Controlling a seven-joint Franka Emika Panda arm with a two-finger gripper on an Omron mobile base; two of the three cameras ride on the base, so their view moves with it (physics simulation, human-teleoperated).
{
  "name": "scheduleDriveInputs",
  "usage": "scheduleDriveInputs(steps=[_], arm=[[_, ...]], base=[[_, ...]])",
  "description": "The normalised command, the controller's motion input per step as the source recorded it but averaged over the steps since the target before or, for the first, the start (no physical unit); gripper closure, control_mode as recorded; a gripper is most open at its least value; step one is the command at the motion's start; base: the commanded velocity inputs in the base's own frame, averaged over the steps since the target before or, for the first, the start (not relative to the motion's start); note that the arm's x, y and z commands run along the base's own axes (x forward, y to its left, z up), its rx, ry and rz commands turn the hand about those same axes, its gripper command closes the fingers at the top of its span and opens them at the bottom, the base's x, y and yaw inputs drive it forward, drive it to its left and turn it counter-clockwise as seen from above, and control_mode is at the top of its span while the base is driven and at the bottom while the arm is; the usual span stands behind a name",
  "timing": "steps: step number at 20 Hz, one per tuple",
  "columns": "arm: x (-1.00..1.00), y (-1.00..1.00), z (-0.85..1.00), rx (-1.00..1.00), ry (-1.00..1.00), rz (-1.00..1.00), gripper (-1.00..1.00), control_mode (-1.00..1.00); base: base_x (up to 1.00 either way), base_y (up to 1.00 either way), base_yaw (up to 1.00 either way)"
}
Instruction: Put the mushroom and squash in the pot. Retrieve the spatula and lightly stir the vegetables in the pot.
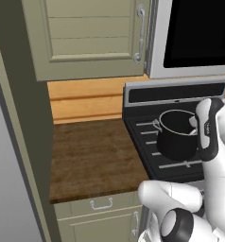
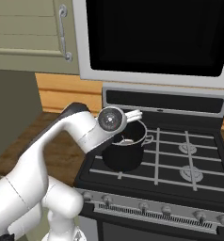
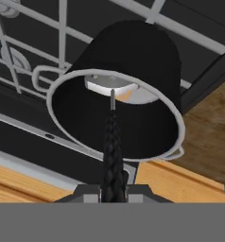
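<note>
The pot [image 1: 178, 135], a black cylinder with a thin metallic rim and small loop handles, is sitting on the grey grates of the dark stove [image 2: 189, 160], at its front left burner, just beside the brown wood-grain tabletop [image 1: 90, 158]. In the hand view the spatula [image 3: 112, 142] is running from the gripper [image 3: 113, 191] down into the pot: its thin black handle looks ridged, and its flat silver-grey head is lying on the pot's floor, partly over an orange-tan patch that may be the squash. The fingers are closing narrowly on the handle. The white arm is bending over the pot from the left, wrist pointing down into it.
</note>
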Motion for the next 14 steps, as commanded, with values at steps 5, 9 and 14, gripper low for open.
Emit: scheduleDriveInputs(steps=[5,9,14], arm=[[-0.01,0.0,0.1,0.0,0.0,0.0,1.0,-1.0],[0.06,0.08,-0.08,0.01,-0.05,0.06,1.0,-1.0],[0.18,0.23,-0.27,0.05,-0.18,0.13,1.0,-1.0]], base=[[0.0,0.0,0.0],[0.0,0.0,0.0],[0.0,0.0,0.0]])
